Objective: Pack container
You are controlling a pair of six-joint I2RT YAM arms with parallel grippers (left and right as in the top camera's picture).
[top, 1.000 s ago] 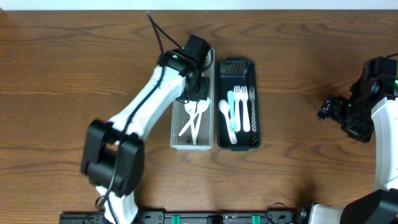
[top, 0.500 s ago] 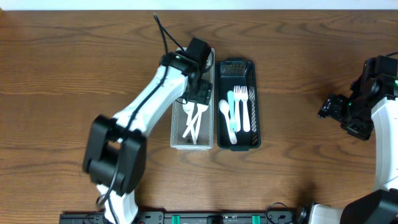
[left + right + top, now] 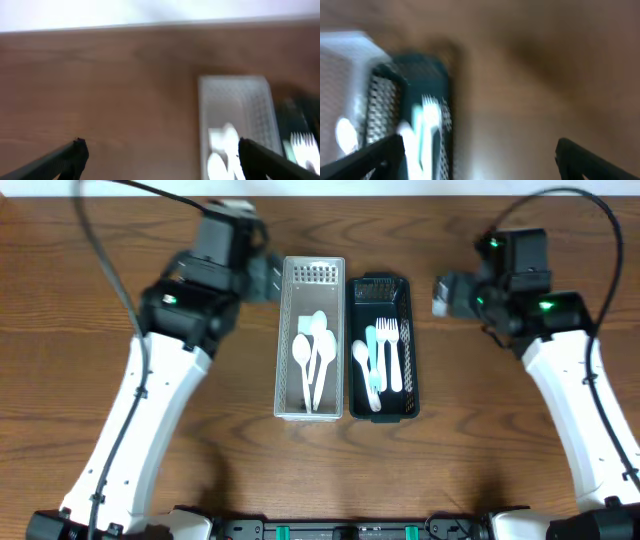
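A white mesh container [image 3: 313,275] stands mid-table with white spoons [image 3: 312,360] lying in it. Right beside it a dark teal container [image 3: 380,290] holds white forks [image 3: 393,350] and spoons. My left gripper [image 3: 264,279] hovers open and empty by the white container's back left corner. My right gripper [image 3: 444,292] is open and empty just right of the dark container's back end. The left wrist view is blurred: its gripper [image 3: 160,150] is over bare wood, the white container [image 3: 235,95] ahead on the right. The right wrist view shows its gripper [image 3: 480,152] beside the dark container [image 3: 442,100].
The wooden table [image 3: 520,460] stretches out on both sides of the two containers. Its back edge [image 3: 150,25] meets a pale wall. Both arms reach in from the front corners.
My left gripper has opened and pulled back out of the white container to its back left corner, leaving the spoons inside. My right arm has swung in from the far right.
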